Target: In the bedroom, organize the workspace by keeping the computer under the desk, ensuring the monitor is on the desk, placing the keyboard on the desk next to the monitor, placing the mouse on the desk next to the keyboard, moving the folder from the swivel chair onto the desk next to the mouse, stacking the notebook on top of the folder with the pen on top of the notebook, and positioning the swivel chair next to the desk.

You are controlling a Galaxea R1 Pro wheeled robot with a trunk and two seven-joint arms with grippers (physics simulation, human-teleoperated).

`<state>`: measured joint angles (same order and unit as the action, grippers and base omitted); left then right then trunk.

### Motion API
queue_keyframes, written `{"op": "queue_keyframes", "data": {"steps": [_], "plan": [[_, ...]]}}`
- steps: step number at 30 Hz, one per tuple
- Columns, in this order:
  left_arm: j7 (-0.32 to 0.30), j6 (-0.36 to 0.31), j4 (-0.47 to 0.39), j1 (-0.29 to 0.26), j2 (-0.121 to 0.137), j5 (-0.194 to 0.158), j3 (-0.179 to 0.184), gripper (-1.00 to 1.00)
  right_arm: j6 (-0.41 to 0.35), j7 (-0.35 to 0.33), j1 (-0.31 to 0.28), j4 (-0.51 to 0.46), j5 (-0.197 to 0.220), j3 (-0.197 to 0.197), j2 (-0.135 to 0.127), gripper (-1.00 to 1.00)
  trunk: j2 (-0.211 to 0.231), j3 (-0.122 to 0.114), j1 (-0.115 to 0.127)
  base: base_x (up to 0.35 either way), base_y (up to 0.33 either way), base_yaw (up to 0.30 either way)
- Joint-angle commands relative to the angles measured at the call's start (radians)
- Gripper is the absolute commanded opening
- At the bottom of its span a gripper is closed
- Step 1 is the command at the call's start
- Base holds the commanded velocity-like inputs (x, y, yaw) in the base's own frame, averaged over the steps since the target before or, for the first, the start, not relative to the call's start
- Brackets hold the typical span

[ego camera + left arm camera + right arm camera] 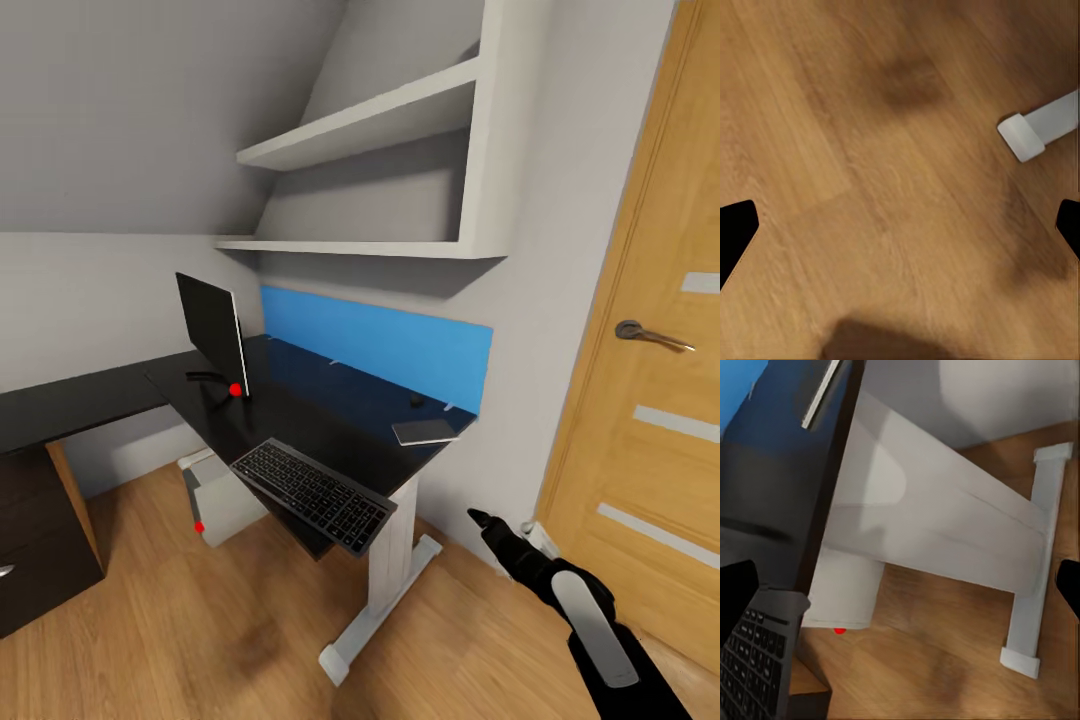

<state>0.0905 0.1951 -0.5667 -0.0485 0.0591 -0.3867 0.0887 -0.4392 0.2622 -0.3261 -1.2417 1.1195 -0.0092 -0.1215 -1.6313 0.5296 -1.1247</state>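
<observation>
Keyboard (314,496): overhangs tabletop (330,420) edge. I'd approach low, push it toward monitor (213,335). Right gripper (900,592) fingers wide, empty; left gripper (900,225) likewise.

Light wood floor (870,187) is seen between the spread fingertips (735,232) of the left end effector (900,232); a white desk foot (1035,131) rests on it.

No readable text, labels, brands or numbers anywhere; the slim black-keyed keyboard (313,494) perhaps carries key legends, too blurred to read.
</observation>
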Motion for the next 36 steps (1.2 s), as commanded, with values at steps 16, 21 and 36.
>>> {"op": "queue_keyframes", "data": {"steps": [16, 21, 36], "plan": [[0.005, -0.006, -0.058, -0.001, 0.005, -0.01, 0.004, 1.0, -0.021, -0.153, -0.005, 0.062, 0.013, 0.027, 0.002, 1.0, -0.043, 0.02, -0.023, 0.0, 0.0, 0.0], [0.004, -0.111, -0.144, -0.001, 0.014, -0.012, 0.001, 1.0, -0.029, -0.159, -0.005, 0.059, 0.012, 0.055, 0.009, 1.0, -0.078, 0.036, -0.042, 0.0, 0.0, 0.0], [-0.015, -0.7, -0.646, -0.001, 0.029, -0.153, -0.188, 1.0, -0.032, -0.162, -0.004, -0.034, 0.007, 0.152, 0.014, 1.0, -0.183, 0.083, -0.1, 0.0, 0.0, 0.0]]}}
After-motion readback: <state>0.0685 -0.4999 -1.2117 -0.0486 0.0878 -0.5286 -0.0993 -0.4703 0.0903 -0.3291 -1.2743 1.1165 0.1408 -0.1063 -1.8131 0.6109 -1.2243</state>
